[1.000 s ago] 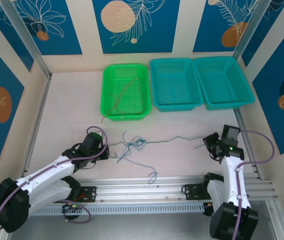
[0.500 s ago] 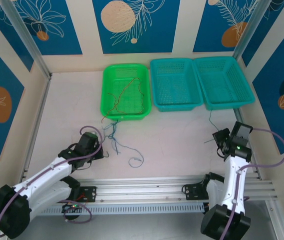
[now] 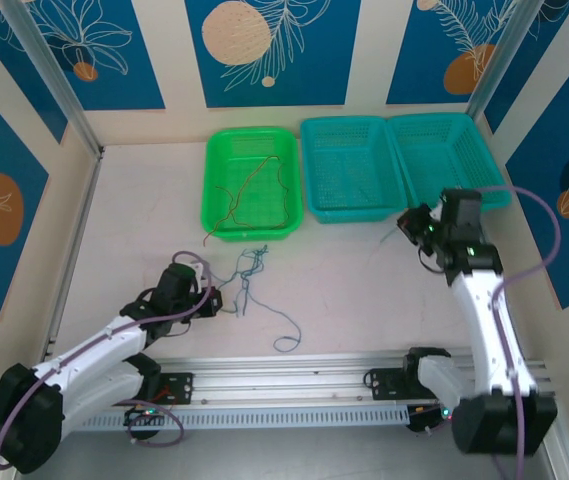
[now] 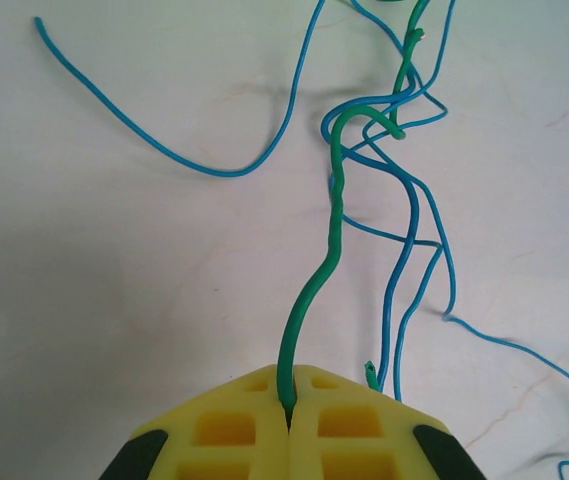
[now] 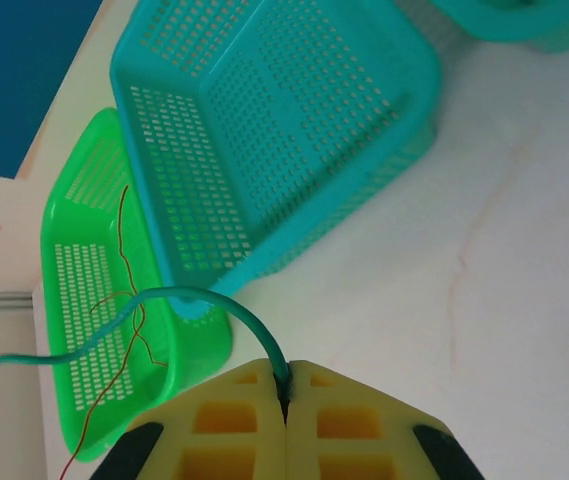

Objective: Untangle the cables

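My left gripper (image 3: 207, 296) sits low on the table and is shut on a teal-green cable (image 4: 334, 230). That cable twists up into a loose tangle with a thin blue cable (image 4: 404, 260). In the top view the tangle (image 3: 248, 270) lies just right of the left gripper, and a blue tail ends in a loop (image 3: 286, 343). My right gripper (image 3: 412, 226), raised near the teal baskets, is shut on another teal-green cable (image 5: 194, 297) that arcs off to the left. A red-brown cable (image 3: 254, 190) lies in the green basket (image 3: 211, 190).
Two teal baskets (image 3: 309, 170) (image 3: 484, 160) stand side by side right of the green one along the back. The right gripper hovers at the front corner between them. An aluminium rail (image 3: 294, 385) runs along the near edge.
A second ago a cable stretched between both grippers. The right gripper has since swung back toward the teal baskets with its cable, and the tangle has drawn in beside the left gripper.
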Tool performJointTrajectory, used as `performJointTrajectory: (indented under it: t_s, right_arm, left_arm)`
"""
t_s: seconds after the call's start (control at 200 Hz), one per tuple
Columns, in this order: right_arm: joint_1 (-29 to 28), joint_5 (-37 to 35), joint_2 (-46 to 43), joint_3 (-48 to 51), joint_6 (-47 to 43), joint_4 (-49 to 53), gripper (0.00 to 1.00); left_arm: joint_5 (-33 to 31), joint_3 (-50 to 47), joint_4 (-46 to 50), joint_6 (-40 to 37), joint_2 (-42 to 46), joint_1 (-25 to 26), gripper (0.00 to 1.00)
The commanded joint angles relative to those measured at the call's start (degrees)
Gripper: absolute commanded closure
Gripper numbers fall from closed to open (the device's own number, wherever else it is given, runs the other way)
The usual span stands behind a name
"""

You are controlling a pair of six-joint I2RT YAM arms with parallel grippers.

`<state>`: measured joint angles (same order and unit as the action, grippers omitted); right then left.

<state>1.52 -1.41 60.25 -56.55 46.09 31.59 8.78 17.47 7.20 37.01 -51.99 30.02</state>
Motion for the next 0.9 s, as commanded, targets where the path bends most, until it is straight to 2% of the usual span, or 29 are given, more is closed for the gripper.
performJointTrajectory:
  t_s: [0.0, 0.195, 0.43, 0.515, 0.615, 0.68, 0.895]
  right_arm:
    - [-1.7, -5.6, 9.9, -6.9, 0.7, -4.9, 1.00]
    - [-1.7, -10.7, 27.0, -18.9, -0.4, -7.8, 1.00]
    - [-1.0, -9.6, 44.0, -29.8, -0.2, -5.9, 1.00]
    - [-0.5, -5.4, 47.1, -33.2, -1.4, -4.6, 0.78]
    - [-0.5, -2.5, 47.2, -36.2, -3.7, -1.9, 0.51]
    - [-0.6, -2.0, 45.5, -36.0, -4.2, -0.8, 0.42]
    - [-1.5, 6.3, 31.0, -25.0, -6.7, -4.0, 0.45]
  left_arm:
    - [2.9, -1.0, -4.0, 2.3, 0.3, 0.4, 1.00]
    - [0.4, -1.4, -2.7, 2.7, 3.9, 0.7, 1.00]
    - [-0.4, -0.4, -0.9, 1.8, 3.7, 0.8, 1.00]
    - [-0.1, 0.2, -0.5, 1.5, 3.7, 0.8, 1.00]
    - [0.0, 0.4, -0.2, 1.2, 3.9, 0.8, 1.00]
    - [0.0, 0.3, -0.6, 1.2, 3.6, 0.8, 1.00]
    - [4.3, 0.8, -5.6, 0.8, -0.2, 1.0, 1.00]
